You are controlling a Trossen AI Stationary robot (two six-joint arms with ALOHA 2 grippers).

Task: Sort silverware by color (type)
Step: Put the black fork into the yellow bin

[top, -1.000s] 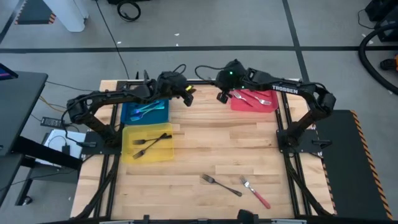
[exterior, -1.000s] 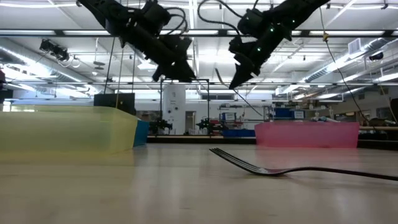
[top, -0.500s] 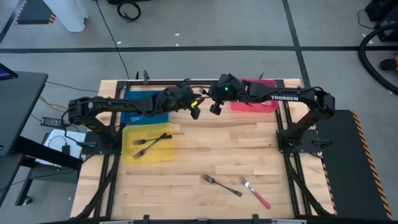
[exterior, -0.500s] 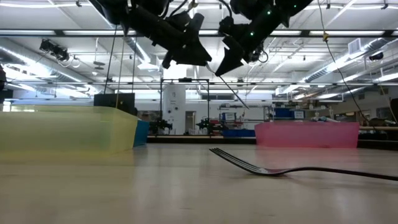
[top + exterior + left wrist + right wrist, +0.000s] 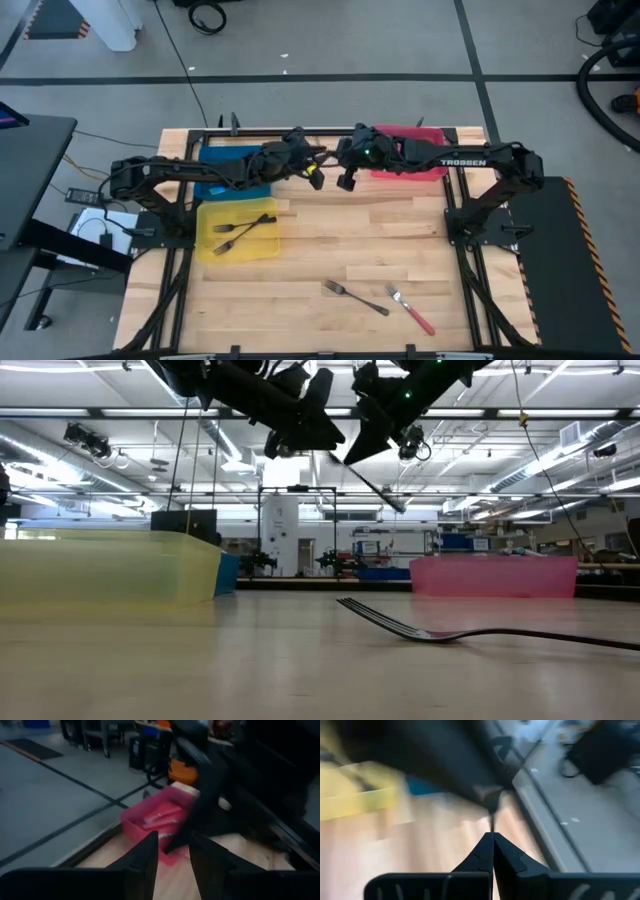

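high view | right arm [image 5: 470, 160] label: "trossen" | right tool [image 5: 345, 182] closed

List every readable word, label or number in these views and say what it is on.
"TROSSEN": white letters on the right arm, high view.
Signs in the room behind the table, low view: too small to read.
Nothing readable in either wrist view.

Only thing I can actually read is "TROSSEN" in white caps on the right arm [image 5: 462, 161], along the link that stretches over the far side of the bench in the overhead shot. Nothing else is legible, and the room behind shows no readable signs.
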